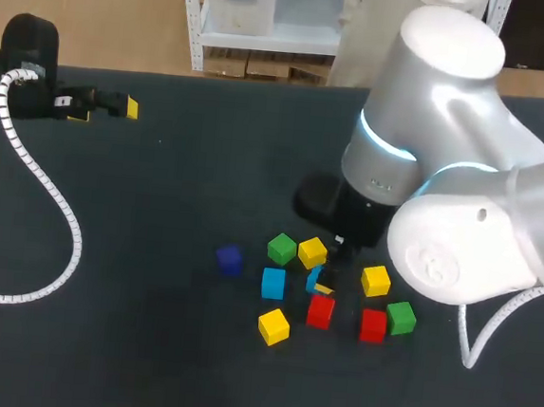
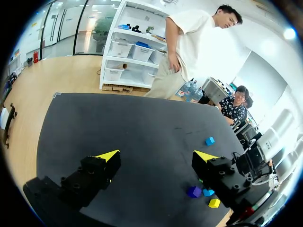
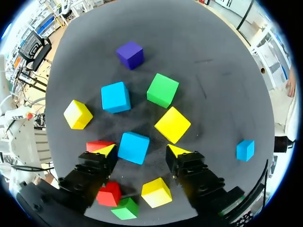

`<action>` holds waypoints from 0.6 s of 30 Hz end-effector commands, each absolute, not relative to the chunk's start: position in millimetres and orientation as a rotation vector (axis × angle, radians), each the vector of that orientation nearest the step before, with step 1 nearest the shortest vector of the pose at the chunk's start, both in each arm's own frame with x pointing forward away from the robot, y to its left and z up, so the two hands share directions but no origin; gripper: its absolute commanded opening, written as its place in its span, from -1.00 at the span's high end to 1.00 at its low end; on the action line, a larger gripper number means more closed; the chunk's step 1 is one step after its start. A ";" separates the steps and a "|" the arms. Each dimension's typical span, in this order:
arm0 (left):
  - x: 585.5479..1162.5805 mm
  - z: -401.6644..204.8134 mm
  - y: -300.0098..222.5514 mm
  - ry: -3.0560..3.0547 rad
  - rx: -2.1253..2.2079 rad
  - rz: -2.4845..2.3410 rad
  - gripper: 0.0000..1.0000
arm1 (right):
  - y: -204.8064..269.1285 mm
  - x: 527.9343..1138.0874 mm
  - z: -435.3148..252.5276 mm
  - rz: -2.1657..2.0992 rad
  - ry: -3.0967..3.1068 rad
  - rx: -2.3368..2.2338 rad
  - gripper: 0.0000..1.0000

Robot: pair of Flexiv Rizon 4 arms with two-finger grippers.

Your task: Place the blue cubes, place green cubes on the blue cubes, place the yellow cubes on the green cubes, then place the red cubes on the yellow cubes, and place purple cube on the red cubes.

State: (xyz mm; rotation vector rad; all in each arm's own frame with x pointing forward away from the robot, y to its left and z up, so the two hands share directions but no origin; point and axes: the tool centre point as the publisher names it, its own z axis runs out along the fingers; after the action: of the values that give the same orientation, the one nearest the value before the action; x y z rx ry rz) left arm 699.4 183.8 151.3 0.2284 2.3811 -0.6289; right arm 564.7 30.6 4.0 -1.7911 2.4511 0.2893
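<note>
My right gripper (image 3: 142, 151) hangs open over the cube cluster, a blue cube (image 3: 133, 147) between its fingers with a gap on one side. Ahead of it lie a yellow cube (image 3: 173, 124), a green cube (image 3: 163, 90), another blue cube (image 3: 115, 97) and the purple cube (image 3: 130, 54). A red cube (image 3: 97, 144) is half hidden by one finger. In the head view the right arm covers most of that gripper (image 1: 319, 284); the purple cube (image 1: 229, 259), green (image 1: 281, 248), yellow (image 1: 312, 252), blue (image 1: 273, 283) and red (image 1: 320, 311) cubes show. My left gripper (image 1: 104, 111) is open and empty at the far left.
More cubes lie around the cluster: yellow (image 1: 274, 326), yellow (image 1: 375, 280), red (image 1: 373, 325), green (image 1: 400, 318). A lone blue cube (image 3: 245, 150) sits apart beside the right gripper, also visible as the blue cube (image 2: 209, 141) ahead of the left gripper (image 2: 156, 158). A white coiled cable (image 1: 57, 204) trails across the left of the table.
</note>
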 end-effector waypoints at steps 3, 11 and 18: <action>699.3 150.3 184.7 2.375 0.231 -0.636 -1.00 | 35.3 566.7 -0.4 0.290 2.456 -1.795 -0.02; 699.3 150.3 184.7 2.375 0.231 -0.636 -1.00 | 34.9 566.2 -3.4 0.280 2.464 -1.808 0.62; 699.3 150.3 184.7 2.375 0.231 -0.636 -1.00 | 14.4 569.2 14.0 0.281 2.404 -1.928 1.00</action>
State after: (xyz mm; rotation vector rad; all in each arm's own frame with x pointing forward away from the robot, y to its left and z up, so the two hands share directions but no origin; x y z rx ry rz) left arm 699.4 183.8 151.3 0.2284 2.3811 -0.6289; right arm 566.8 24.7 2.1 -1.8869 2.4204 0.2545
